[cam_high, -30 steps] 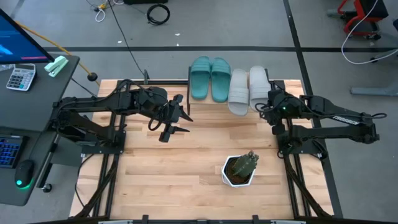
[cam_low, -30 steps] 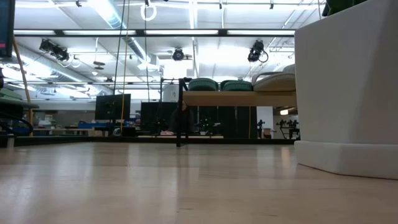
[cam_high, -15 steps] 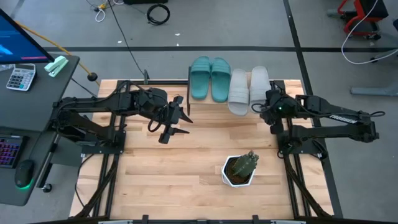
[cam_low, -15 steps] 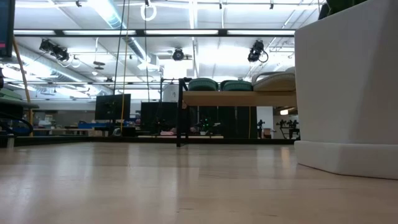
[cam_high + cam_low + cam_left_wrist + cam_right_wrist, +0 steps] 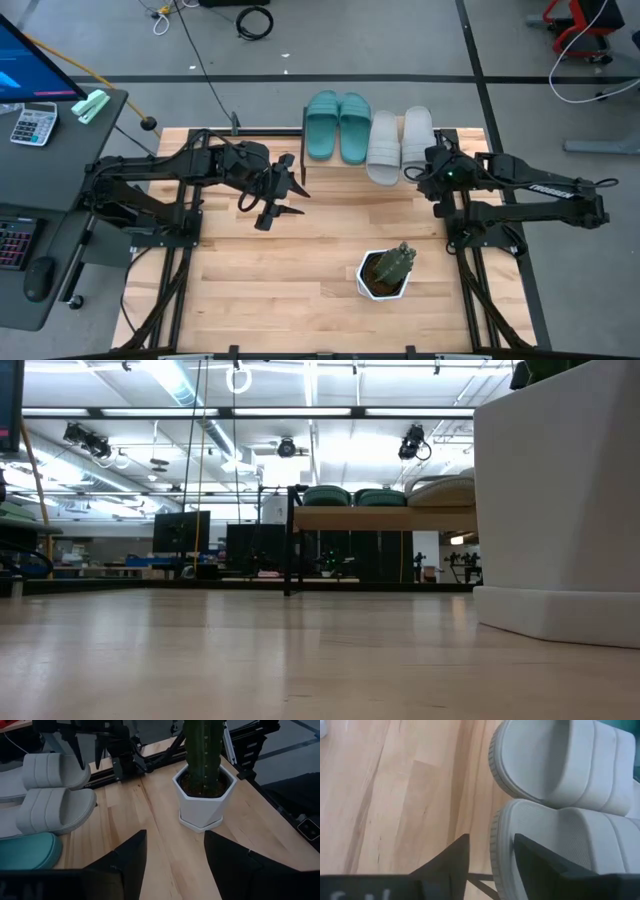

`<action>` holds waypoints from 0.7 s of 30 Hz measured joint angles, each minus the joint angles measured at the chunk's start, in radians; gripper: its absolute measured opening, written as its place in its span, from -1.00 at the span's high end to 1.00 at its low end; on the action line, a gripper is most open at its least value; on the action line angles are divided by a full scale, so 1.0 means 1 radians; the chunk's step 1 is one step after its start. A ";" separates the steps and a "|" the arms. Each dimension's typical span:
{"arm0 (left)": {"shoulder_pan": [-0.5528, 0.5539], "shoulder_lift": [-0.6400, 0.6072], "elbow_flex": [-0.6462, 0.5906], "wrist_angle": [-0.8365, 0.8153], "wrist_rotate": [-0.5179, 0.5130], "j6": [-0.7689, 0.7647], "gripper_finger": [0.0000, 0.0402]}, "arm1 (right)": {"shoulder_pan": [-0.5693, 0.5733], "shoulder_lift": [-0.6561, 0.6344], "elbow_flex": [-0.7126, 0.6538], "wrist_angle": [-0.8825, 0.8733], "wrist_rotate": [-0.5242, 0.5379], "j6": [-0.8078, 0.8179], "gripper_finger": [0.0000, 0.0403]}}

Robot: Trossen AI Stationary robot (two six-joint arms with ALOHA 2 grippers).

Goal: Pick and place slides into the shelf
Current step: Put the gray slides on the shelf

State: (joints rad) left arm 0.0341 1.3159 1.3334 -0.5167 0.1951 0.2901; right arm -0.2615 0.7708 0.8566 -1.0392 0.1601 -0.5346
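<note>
Two teal slides [image 5: 338, 126] and two light grey slides [image 5: 400, 142] lie side by side, soles down, on the shelf [image 5: 380, 518] at the table's far edge. The grey ones jut past its near edge. My right gripper [image 5: 491, 842] stands open at the rounded near end of the rightmost grey slide [image 5: 560, 845]. It points slantwise down, with the slide's rim in the gap between its fingers. My left gripper [image 5: 175, 837] hovers open and holding nothing over the table's left middle [image 5: 297, 198], well short of the teal pair. My right gripper has its fingers on either side of the rim [image 5: 496, 837] at the near end of the rightmost grey slide. One finger [image 5: 540, 862] shows in front of the sole. I cannot tell whether it touches the slide.
A white hexagonal pot with a cactus [image 5: 385, 272] stands on the table at the near right; it fills the right of the low view [image 5: 560, 500]. Bare wooden tabletop [image 5: 280, 270] lies between the arms. Black frame rails [image 5: 170, 250] run along both sides.
</note>
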 joint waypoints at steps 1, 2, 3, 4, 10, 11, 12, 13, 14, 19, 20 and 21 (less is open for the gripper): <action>0.000 0.000 0.000 -0.001 0.000 0.000 -0.02 | 0.000 0.000 0.000 0.002 -0.004 0.000 0.22; 0.000 0.000 0.000 -0.002 0.000 0.000 -0.02 | 0.000 0.000 0.000 0.008 -0.009 0.001 0.24; 0.000 0.000 0.000 -0.004 0.000 0.000 -0.02 | 0.000 0.000 0.000 0.017 -0.013 0.001 0.26; 0.000 0.000 0.000 -0.006 0.000 0.000 -0.02 | 0.000 0.000 0.000 0.025 -0.018 0.001 0.28; 0.000 0.000 0.000 -0.007 0.000 -0.013 -0.01 | 0.000 0.000 0.000 0.024 -0.064 0.003 0.28; 0.000 0.000 0.000 -0.007 0.000 -0.014 -0.01 | 0.000 0.000 0.000 0.024 -0.064 0.001 0.27; 0.000 0.000 0.000 -0.008 0.000 -0.014 -0.01 | 0.000 0.000 0.000 0.025 -0.065 -0.001 0.25; 0.000 0.000 0.000 -0.010 0.000 -0.014 -0.01 | 0.000 0.000 0.000 0.027 -0.066 -0.004 0.24; 0.000 0.000 0.000 -0.012 0.000 -0.014 -0.02 | 0.000 0.000 0.000 0.034 -0.067 -0.004 0.22; 0.000 0.000 0.000 -0.012 0.000 -0.013 -0.04 | 0.000 0.000 0.000 0.073 -0.102 -0.005 0.13; 0.000 0.000 0.000 -0.012 0.000 -0.013 -0.03 | 0.000 0.000 0.000 0.076 -0.112 -0.005 0.11; 0.000 0.000 0.000 -0.012 0.000 -0.013 -0.03 | 0.000 0.000 0.000 0.075 -0.121 -0.005 0.09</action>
State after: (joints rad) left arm 0.0341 1.3159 1.3334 -0.5286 0.1951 0.2771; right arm -0.2615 0.7704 0.8566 -0.9642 0.0393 -0.5397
